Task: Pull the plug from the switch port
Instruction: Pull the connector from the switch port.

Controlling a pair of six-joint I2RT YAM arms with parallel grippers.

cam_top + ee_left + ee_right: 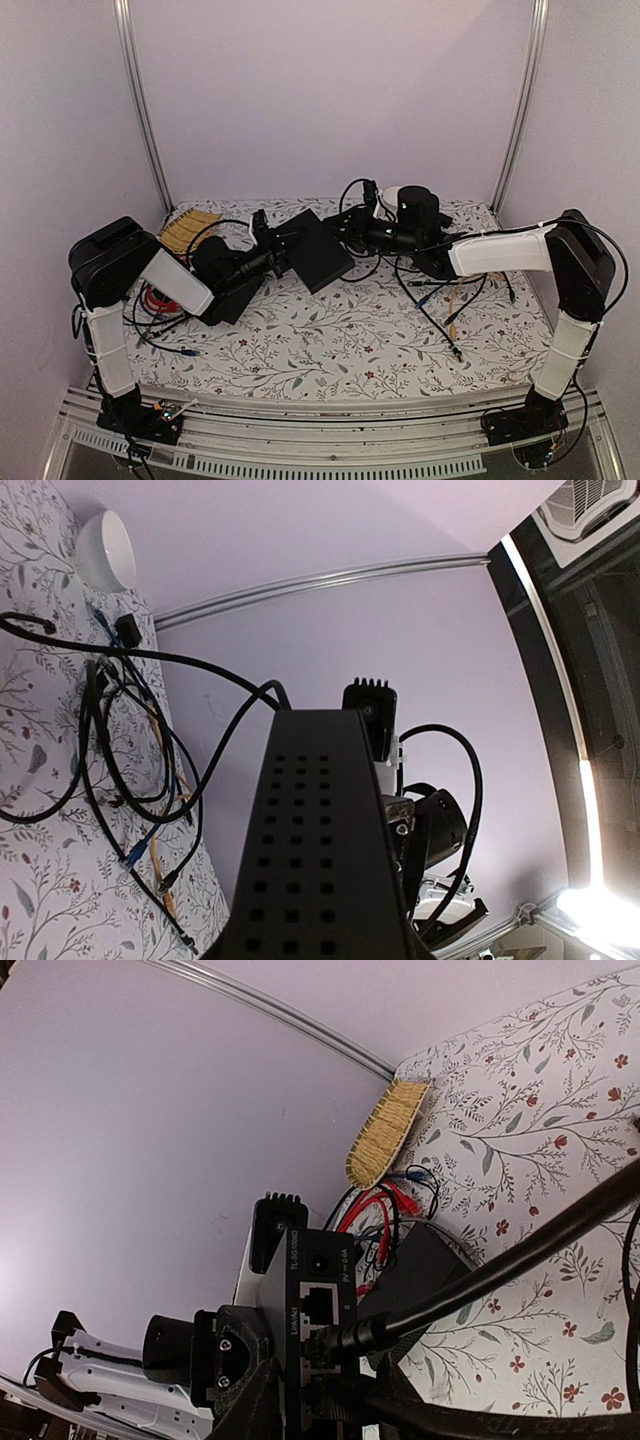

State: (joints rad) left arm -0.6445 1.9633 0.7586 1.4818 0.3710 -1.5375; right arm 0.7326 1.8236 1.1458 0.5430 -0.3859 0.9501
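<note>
Switch [318, 252]: flat black box near the middle of the table, between the two arms and held above the flowered cloth [330, 340].
Left gripper [272, 250]: closed narrowly on the switch's left end, carrying the casing.
Right gripper [352, 236]: right at the switch's socket edge. Its fingers are only dark shapes at the bottom of its own view, so I cannot tell whether they grip anything.
Top view only: both arms reach inward and meet at the box. The sockets are hidden from this angle.
Left wrist view only: a narrow side face of the casing, with rows of small square vent holes, and the right arm's wrist beyond its far end. A white round object [105, 550] sits at the far edge of the cloth, and loose cables [130, 780] lie tangled on the cloth.
Right wrist view only: the socket edge, with printed labels beside the ports.
Sockets and contents: one socket [318, 1305] stands open. The one just below it holds the plug [345, 1337], and its thick black cable [500, 1260] runs off up to the right.
Behind the switch: a thinner black slab [425, 1265] lies on the cloth with red wires [375, 1210] beside it. A straw-coloured woven basket lies near the wall.
</note>
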